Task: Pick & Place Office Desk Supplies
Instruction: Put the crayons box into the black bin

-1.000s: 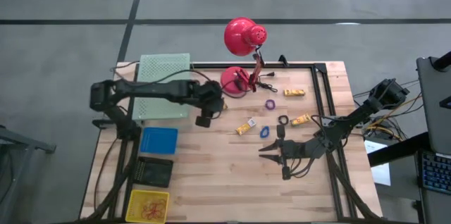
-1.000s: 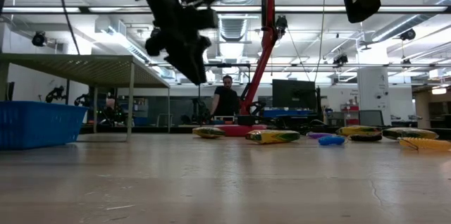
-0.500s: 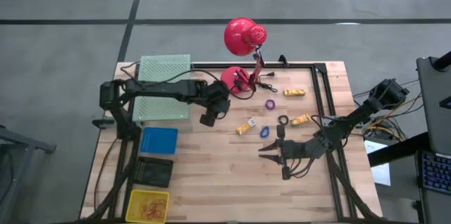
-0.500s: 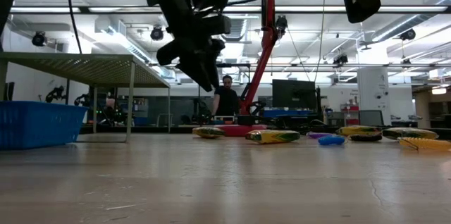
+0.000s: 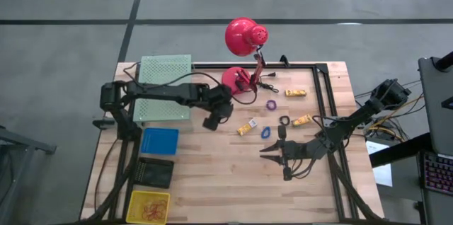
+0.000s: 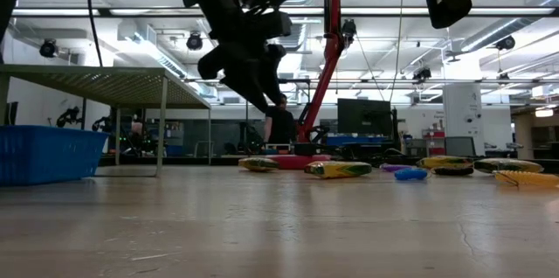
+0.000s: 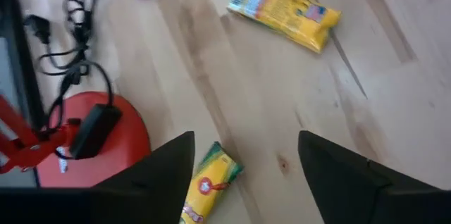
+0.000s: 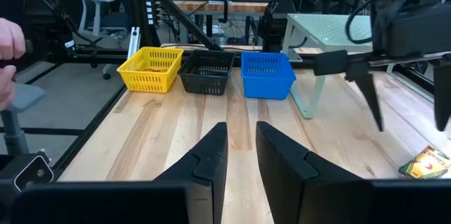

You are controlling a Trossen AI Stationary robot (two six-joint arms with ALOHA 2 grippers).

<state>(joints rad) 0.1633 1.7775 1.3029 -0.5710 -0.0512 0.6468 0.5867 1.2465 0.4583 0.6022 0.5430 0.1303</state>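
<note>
High view: the left gripper point(image 5: 216, 119) hangs over the table point(image 5: 212, 182) just below the red lamp base point(image 5: 233, 82), with the nearest yellow packet point(image 5: 246, 127) hidden under it and another at its 3 o'clock, close but apart. That packet's long axis runs from 8 to 2 o'clock. A purple ring point(image 5: 271, 104), a blue ring point(image 5: 266, 132), a black ring point(image 5: 284, 120) and two more yellow packets lie further toward 3 o'clock. The right gripper point(image 5: 267, 149) waits low on the right side, fingers narrowly parted and empty. Low view: the left gripper is well above the tabletop — no contact with anything. Left wrist view: the jaws stand wide and hold nothing; the 3 o'clock packet shows beyond the fingers, the nearest one by the left finger. Judgement: this is the approach step of a pick. The next move calls for centring over the packet, turning the wrist so the fingers straddle its narrow width, then descending — the lamp base and cable point(image 7: 70, 13) alongside leave little margin.
</note>
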